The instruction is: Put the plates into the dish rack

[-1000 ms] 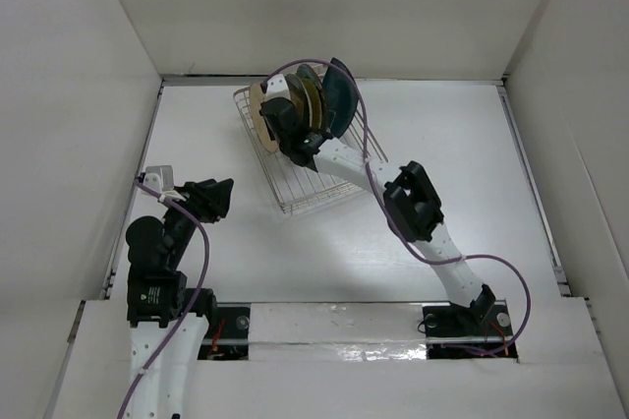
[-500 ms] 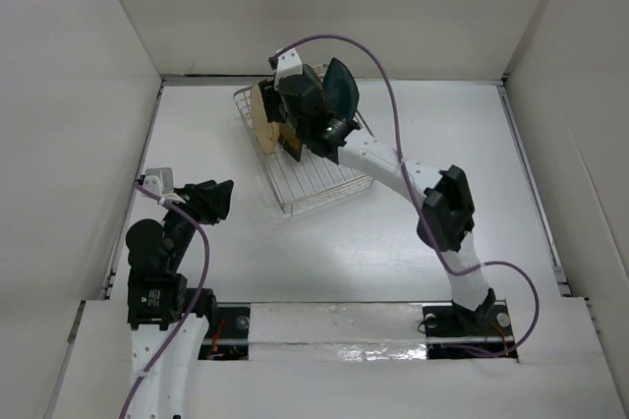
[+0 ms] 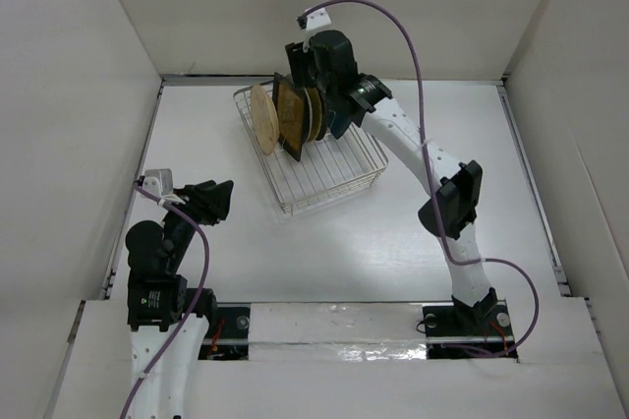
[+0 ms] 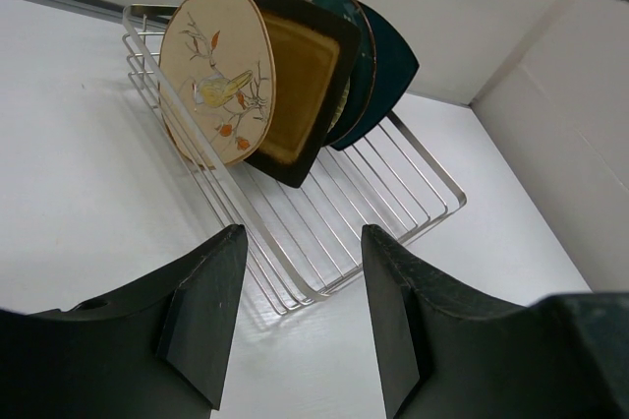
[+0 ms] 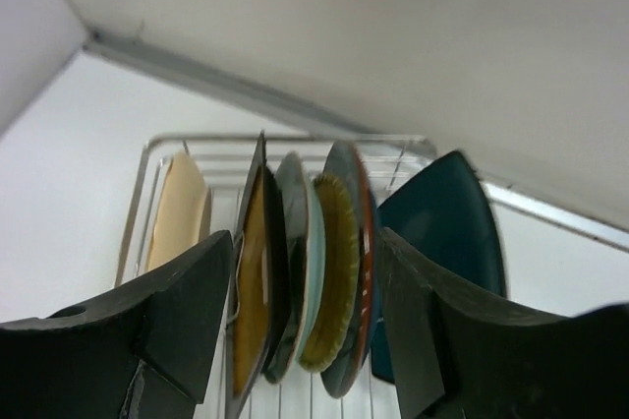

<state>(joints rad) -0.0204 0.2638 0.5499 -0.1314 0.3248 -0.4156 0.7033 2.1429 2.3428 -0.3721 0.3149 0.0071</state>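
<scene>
The silver wire dish rack [image 3: 334, 168] stands at the middle back of the table. Several plates stand on edge in its far left end: the tan round plate with a bird drawing [image 4: 218, 75], the mustard square black-rimmed plate [image 4: 295, 85], the pale green plate [image 5: 307, 232], the yellow woven-look plate [image 5: 336, 271], the round teal plate [image 5: 352, 193] and the dark teal squarish plate [image 5: 442, 232]. My right gripper [image 3: 298, 73] is open and empty, just above the plates' top edges. My left gripper [image 3: 211, 198] is open and empty, high at the left, facing the rack [image 4: 393, 183].
White walls enclose the table on the left, back and right. The rack's near right part [image 3: 344, 173] holds bare wires only. The right arm's purple cable [image 3: 413, 35] arcs above the rack. The rack's far rim [image 5: 295, 139] lies close to the back wall.
My right gripper has let go among the plates and risen up and back above them. The mustard square plate now stands free in the rack. The left arm has not moved.
</scene>
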